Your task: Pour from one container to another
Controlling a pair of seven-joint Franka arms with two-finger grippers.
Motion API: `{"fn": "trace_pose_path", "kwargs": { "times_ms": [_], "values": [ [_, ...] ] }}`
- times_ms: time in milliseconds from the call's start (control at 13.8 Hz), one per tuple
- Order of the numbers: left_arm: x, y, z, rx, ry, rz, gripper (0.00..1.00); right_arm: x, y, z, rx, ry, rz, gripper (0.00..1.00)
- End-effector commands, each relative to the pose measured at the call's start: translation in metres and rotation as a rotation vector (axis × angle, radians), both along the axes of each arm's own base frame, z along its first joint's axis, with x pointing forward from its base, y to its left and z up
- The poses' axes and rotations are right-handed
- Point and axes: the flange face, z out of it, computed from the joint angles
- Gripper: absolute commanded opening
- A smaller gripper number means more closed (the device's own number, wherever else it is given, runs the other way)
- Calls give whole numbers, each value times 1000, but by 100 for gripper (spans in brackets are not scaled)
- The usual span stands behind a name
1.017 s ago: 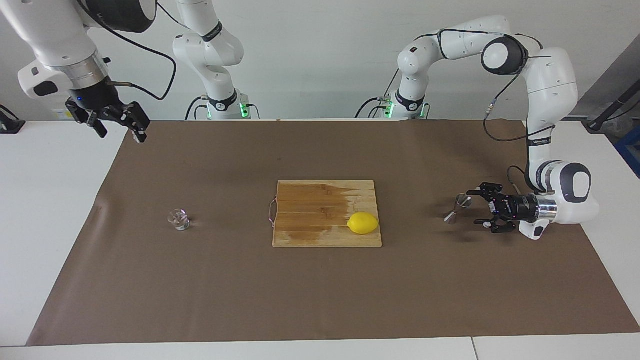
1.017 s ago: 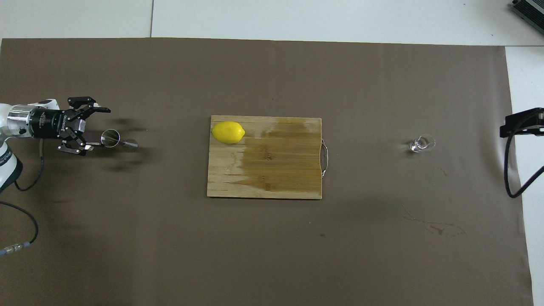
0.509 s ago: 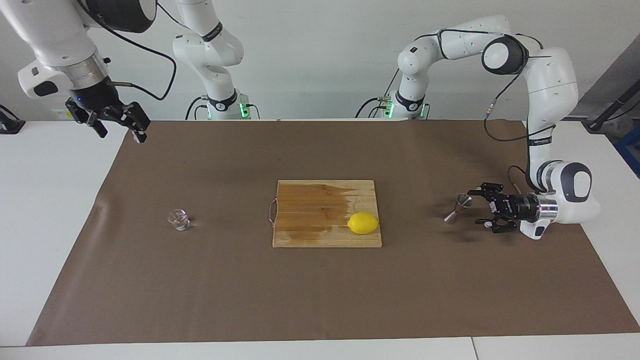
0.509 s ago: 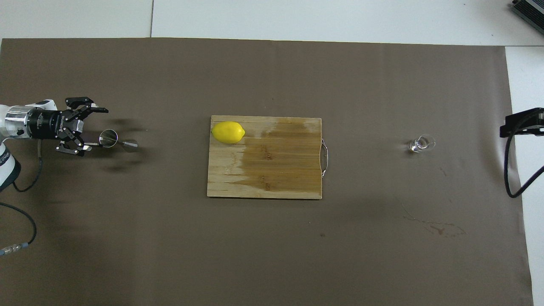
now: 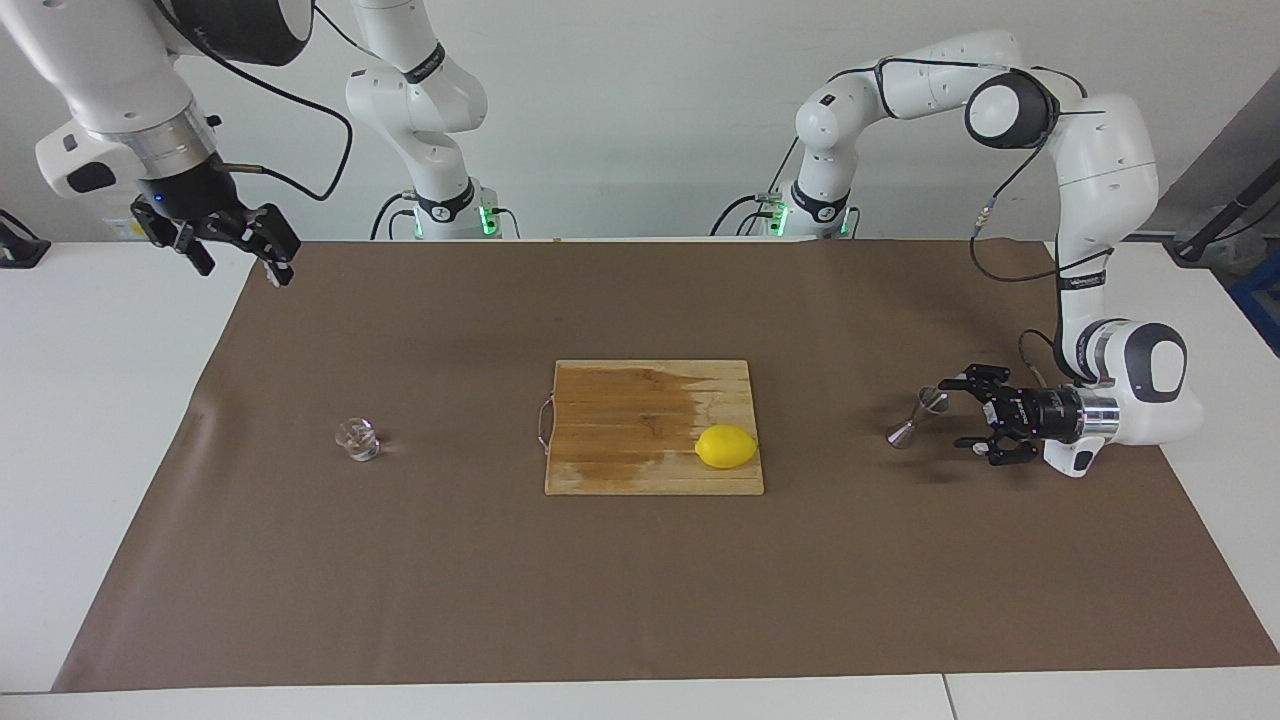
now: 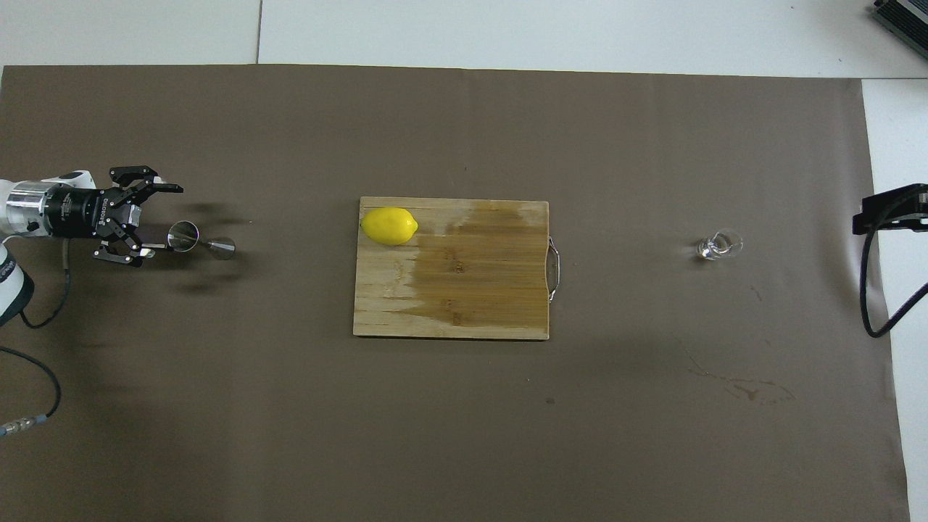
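The clear glass tumbler (image 5: 357, 439) (image 6: 718, 245) stands on the brown mat toward the right arm's end of the table. The steel jigger (image 5: 912, 418) (image 6: 199, 241) stands on the mat toward the left arm's end. My left gripper (image 5: 955, 415) (image 6: 167, 220) lies low and level, pointing at the jigger. It is open, and the jigger sits just off its fingertips with nothing gripped. My right gripper (image 5: 240, 262) waits open, raised by the middle of the mat's edge at the right arm's end, well away from the glass.
A wooden cutting board (image 5: 620, 420) (image 6: 471, 290) lies mid-table between the two containers. A yellow lemon (image 5: 726, 446) (image 6: 389, 225) rests on its corner toward the jigger. Faint stains (image 6: 747, 388) mark the mat closer to the robots than the glass.
My left gripper has hardly moved, still open. The right arm, the glass and the lemon have not moved.
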Motion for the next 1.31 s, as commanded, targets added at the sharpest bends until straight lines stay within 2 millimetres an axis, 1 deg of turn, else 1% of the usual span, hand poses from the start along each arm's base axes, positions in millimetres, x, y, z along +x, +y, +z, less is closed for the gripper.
{"fn": "trace_pose_path", "kwargs": {
  "times_ms": [0,363,509,727,945,1235],
  "values": [
    [-1,5,-8,9,9,9,100,-8,2,1,27,3,-7,100],
    [3,2,-5,-3,14,22,100,-8,2,1,27,3,-7,100],
    [11,-1,5,-13,-7,32,100,-8,2,1,27,3,-7,100],
    [14,-9,7,-22,0,29,100,-8,2,1,27,3,-7,100],
    [11,-12,11,-38,19,6,100,-8,2,1,27,3,-7,100],
    [3,-4,9,-33,31,-29,100,-8,2,1,27,3,-7,100]
  ]
}}
